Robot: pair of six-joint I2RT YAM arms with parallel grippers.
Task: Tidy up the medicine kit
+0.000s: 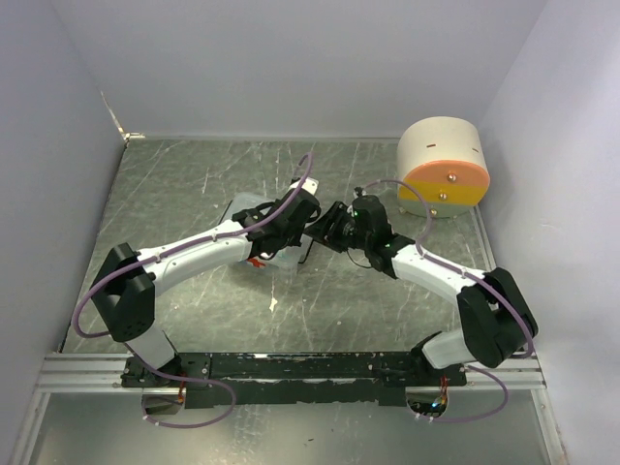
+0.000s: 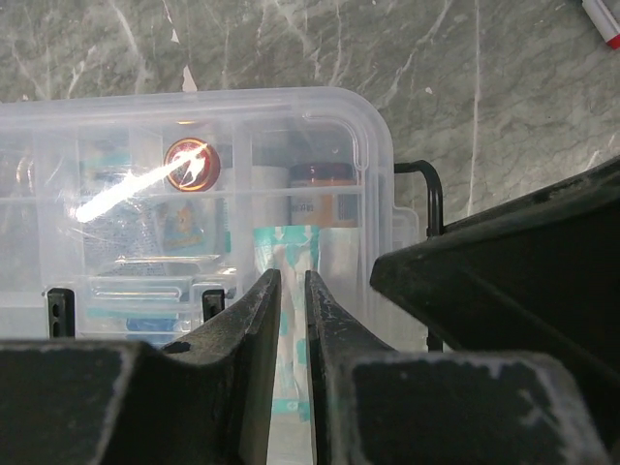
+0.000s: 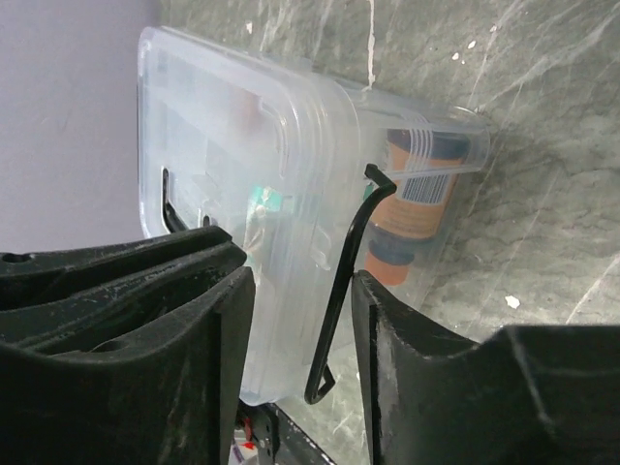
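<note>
The medicine kit is a clear plastic box (image 1: 244, 208) with its lid down, in mid-table under both grippers. Through the lid (image 2: 194, 126) I see an orange bottle (image 2: 322, 176), a round red-capped item (image 2: 191, 163) and teal-printed packets (image 2: 289, 254). My left gripper (image 2: 293, 276) is shut, empty, its fingertips over the lid's right half; in the top view it (image 1: 302, 221) sits at the box's right end. My right gripper (image 3: 303, 281) is open, its fingers either side of the black wire latch (image 3: 341, 291) at the box's end; it also shows from above (image 1: 327, 231).
A round beige container (image 1: 444, 165) with an orange, yellow and green front stands at the back right. A red-and-white pen tip (image 2: 603, 21) lies on the marbled table beyond the box. Grey walls close in on both sides.
</note>
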